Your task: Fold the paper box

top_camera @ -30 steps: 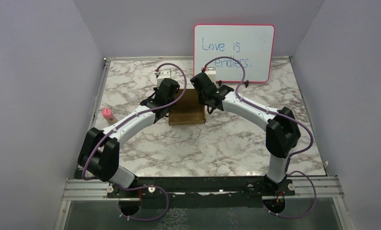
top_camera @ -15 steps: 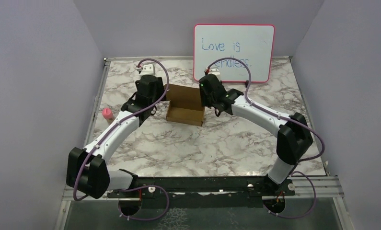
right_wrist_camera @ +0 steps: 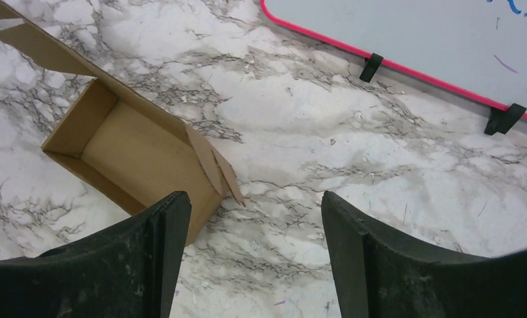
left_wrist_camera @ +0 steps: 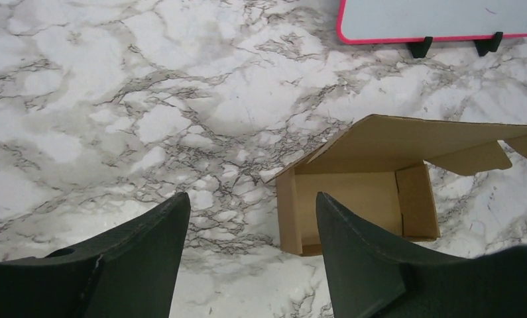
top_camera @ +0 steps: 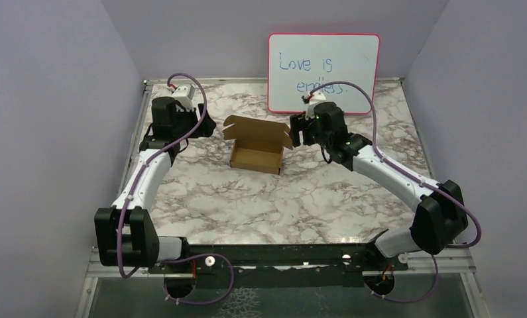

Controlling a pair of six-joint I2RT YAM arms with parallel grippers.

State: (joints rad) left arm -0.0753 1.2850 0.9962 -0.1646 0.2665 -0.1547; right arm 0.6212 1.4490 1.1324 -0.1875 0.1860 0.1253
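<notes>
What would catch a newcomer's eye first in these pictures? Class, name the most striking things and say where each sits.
The brown paper box sits between the two arms on the marble table, its lid flap raised at the far side. Beyond it, a pink-framed whiteboard stands at the table's far edge, handwritten "Love is endless." The left gripper and right gripper flank the box, both open, neither touching it.

My top camera looks down from above and behind me. My wrist cameras peer closely past my left claw (left_wrist_camera: 250, 197) and right claw (right_wrist_camera: 254, 195); both share the paper box (left_wrist_camera: 353, 199) ahead
</notes>
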